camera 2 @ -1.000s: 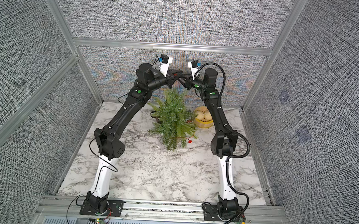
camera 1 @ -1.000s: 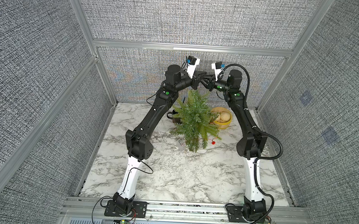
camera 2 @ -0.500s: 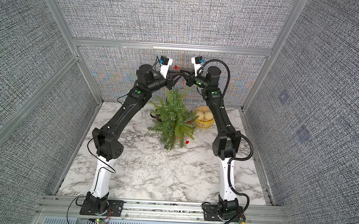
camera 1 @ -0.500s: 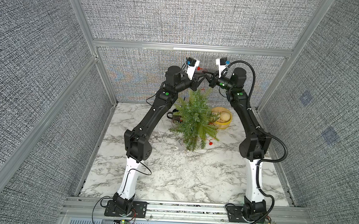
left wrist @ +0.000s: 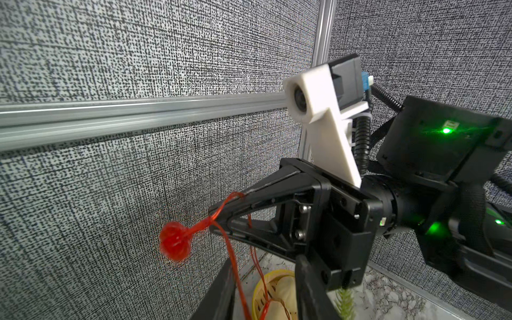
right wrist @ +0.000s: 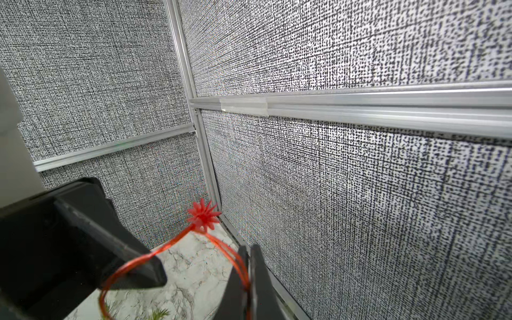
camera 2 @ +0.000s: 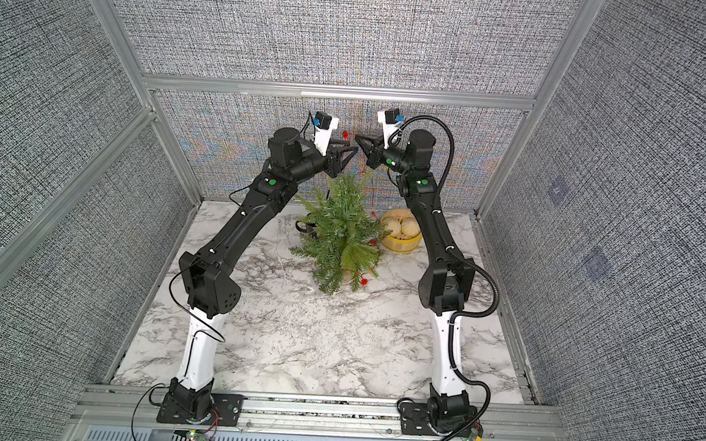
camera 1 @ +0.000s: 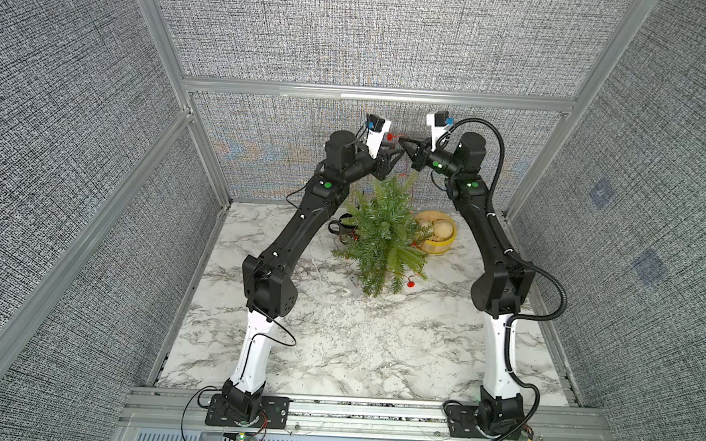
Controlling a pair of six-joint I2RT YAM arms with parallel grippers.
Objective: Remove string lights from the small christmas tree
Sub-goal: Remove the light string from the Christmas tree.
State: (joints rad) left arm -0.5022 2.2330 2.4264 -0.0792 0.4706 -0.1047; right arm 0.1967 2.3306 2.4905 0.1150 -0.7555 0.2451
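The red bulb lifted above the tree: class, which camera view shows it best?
The right wrist view: the red bulb is sharp, its spikes distinct. In the left wrist view the bulb is blurred; in both top views a tiny dot.

Mug (camera 1: 335, 226) mostly hidden behind xmas tree (camera 1: 385, 235); bulb (left wrist: 175, 241) blurred in L wrist view.

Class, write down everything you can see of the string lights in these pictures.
The string lights are a thin red-copper wire with small spiky red bulbs. The shut right end effector pinches the wire high above the small christmas tree, one bulb past its tip. Strands hang down into the branches; another bulb shows by the tree's foot.
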